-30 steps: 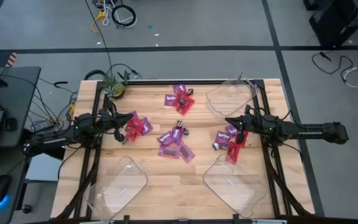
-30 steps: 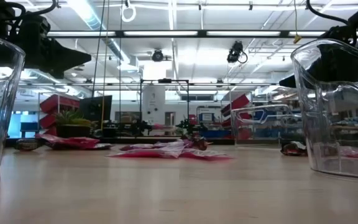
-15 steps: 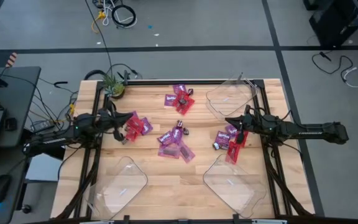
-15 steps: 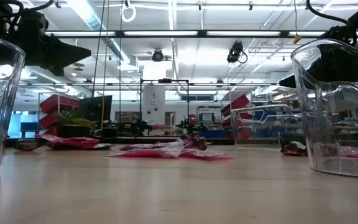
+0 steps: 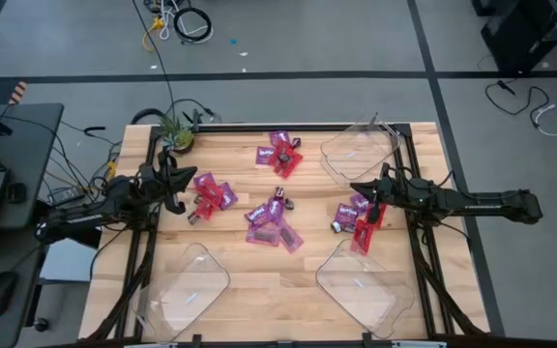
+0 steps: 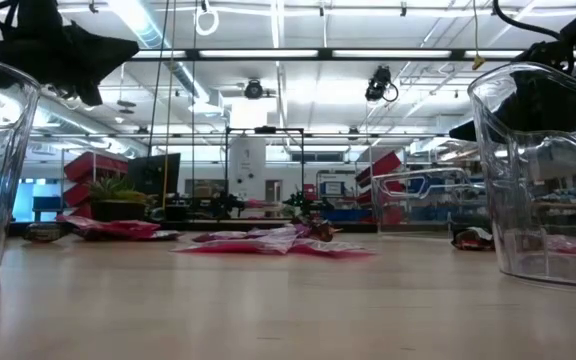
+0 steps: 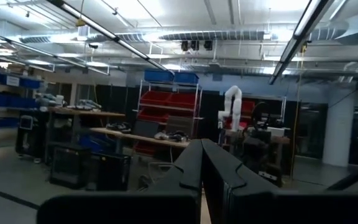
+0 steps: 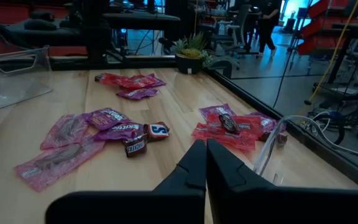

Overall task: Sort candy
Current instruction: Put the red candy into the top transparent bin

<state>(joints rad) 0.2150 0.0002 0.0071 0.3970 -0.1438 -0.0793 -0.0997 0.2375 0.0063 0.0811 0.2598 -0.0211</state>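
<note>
Left hand (image 5: 174, 181) closed, well above the table.

Wooden table (image 5: 249, 275) with scattered candy (image 5: 269, 215), three clear trays (image 5: 359, 153), potted plant (image 5: 176, 133).

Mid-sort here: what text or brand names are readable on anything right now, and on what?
"Skittles" on a purple packet, faint.
White lettering on a small brown bar: too blurred to read.
Marks on the other brown bar and red packets: unreadable.
Nothing else legible.
</note>
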